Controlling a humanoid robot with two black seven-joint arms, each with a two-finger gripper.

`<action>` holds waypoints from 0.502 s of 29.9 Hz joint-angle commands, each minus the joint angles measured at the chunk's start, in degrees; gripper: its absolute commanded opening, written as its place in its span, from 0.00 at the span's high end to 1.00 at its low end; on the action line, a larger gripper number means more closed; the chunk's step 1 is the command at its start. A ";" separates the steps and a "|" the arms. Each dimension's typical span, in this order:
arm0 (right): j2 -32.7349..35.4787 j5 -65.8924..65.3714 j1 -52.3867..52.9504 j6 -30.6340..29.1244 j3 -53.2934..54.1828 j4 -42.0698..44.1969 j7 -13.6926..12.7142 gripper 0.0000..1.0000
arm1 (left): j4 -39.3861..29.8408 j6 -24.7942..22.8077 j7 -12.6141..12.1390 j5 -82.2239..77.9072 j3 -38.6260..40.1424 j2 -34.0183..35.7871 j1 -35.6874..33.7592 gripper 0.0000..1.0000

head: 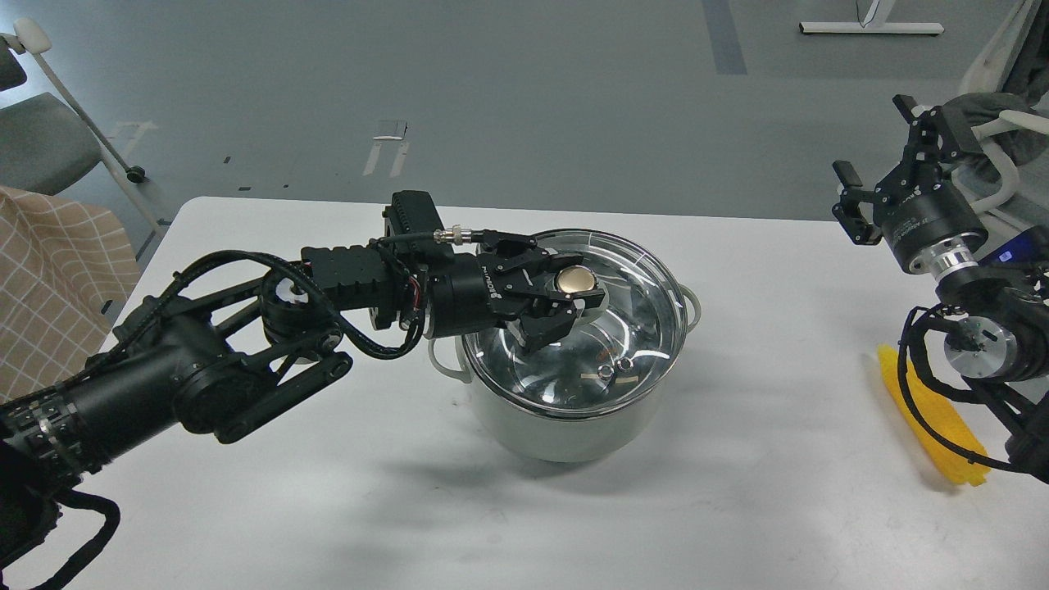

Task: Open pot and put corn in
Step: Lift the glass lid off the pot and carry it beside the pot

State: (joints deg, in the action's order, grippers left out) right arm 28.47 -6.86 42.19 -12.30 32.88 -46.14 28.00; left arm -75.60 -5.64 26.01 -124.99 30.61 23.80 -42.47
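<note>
Head view, frame centre: left claw (560, 301) grasping the lid's gold knob (574, 281) should lift straight up, clearing the pot (565, 426) rim; right claw (881, 176) spread, idle.

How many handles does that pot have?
2 loop handles show on the pot: one on its left side below the left arm, one on its right side. The lid's gold knob is separate.

Head view, high, facing forward-down
</note>
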 commanded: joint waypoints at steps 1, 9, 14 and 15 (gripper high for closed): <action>0.10 0.00 0.00 0.00 -0.01 0.00 0.00 0.00 | -2.00 -0.07 0.27 -0.01 1.55 1.33 -1.47 0.95; 0.63 0.00 0.00 0.00 0.52 -0.44 0.00 0.00 | -8.78 -0.24 0.71 -0.01 2.96 17.86 -4.38 0.95; 0.80 0.00 0.00 0.00 0.70 -0.70 0.00 0.00 | -10.54 3.17 1.99 7.00 3.58 34.36 -2.28 0.95; 0.71 -0.09 -0.09 0.00 0.70 -0.70 0.00 0.00 | -10.36 4.05 1.99 8.87 3.49 35.78 -1.48 0.95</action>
State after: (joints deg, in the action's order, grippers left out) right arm 29.31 -6.87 42.17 -12.31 33.56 -46.84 28.00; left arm -86.16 -4.23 27.88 -122.32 34.30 52.98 -45.86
